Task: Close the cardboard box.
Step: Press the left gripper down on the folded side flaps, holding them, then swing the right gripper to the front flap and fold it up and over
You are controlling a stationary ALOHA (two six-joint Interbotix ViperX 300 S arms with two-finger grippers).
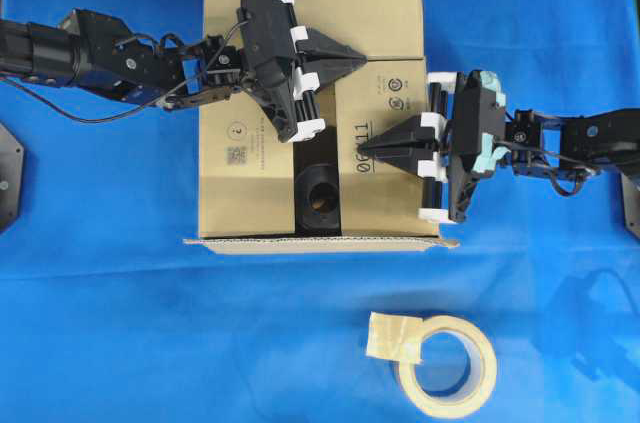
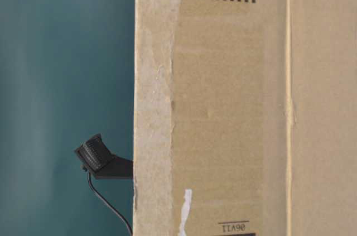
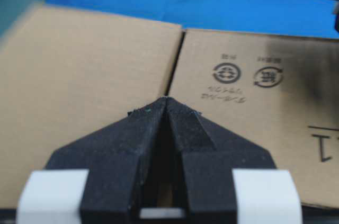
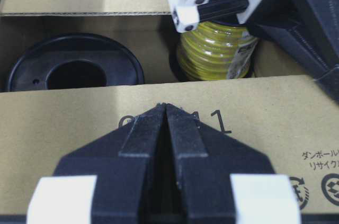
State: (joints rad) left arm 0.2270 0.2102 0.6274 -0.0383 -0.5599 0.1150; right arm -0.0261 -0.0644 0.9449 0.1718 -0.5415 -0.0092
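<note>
The cardboard box [image 1: 310, 113] is being kept mid-table, its middle gap uncovered. The left gripper [image 1: 362, 59] is being held pressed together and the right gripper slightly open, both empty, above its flaps.

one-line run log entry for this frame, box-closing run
left gripper: shut, on top flaps | right gripper: slightly open, on right flap | cardboard box: centre gap open, black spool and yellow spool visible | tape roll: on cloth, untouched

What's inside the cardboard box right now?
Through the gap in the cardboard box, a black spool and a spool of yellow wire show. The folded flaps cover the rest of the inside.
</note>
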